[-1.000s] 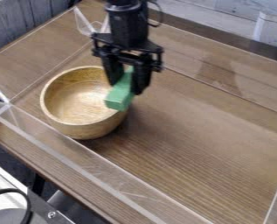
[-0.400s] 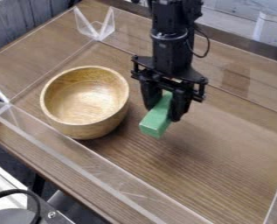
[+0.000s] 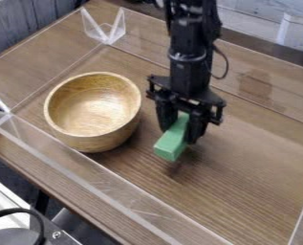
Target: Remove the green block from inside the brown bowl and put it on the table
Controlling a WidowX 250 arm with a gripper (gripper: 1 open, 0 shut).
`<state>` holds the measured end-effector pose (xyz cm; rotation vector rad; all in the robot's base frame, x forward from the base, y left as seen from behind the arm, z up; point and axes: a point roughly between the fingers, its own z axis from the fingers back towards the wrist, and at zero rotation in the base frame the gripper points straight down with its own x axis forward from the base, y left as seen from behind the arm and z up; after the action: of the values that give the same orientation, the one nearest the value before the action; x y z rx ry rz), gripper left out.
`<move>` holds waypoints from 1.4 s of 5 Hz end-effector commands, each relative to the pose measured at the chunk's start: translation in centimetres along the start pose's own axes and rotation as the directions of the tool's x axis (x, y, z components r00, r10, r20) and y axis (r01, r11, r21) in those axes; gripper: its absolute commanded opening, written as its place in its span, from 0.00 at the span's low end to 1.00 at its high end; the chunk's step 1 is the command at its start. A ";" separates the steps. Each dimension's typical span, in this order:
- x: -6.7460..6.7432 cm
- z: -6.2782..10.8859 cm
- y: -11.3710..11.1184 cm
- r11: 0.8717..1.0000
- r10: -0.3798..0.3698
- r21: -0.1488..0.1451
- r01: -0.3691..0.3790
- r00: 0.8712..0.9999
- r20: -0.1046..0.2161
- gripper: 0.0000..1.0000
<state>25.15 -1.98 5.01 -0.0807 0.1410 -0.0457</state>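
Gripper, black, two-finger, pointing straight down, is clamped on the small flat mid-green rectangular block, jaws pressed to its sides near the upper end. Block hangs tilted, lower end just below and slightly fwd-left of the gripper tips, at or very near the brown wood-grain counter; contact can't be confirmed from this view. Round light-brown wooden bowl sits to the gripper's left, apart from it, and is empty inside. Change since approx. a second ago: arm w/ block was then over the bowl's right rim; it has since carried the block clear of the bowl, to the right and downward, the drop continuing between the last two looks. Meaning for the task: removal from bowl is done; placement not yet done, as block is still gripped. Judgement: remaining step is to settle the block flat and release. Risk noted: the tilt means it may tip or roll on release, poss. toward the bowl side. Clear acrylic wall lies well fwd of the gripper, no interference expected.
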 end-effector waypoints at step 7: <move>1.1 6.4 0.2 1.000 0.019 -0.007 -0.018 0.986 0.167 1.00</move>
<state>26.39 -1.54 9.71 -0.0874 0.0300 -0.0236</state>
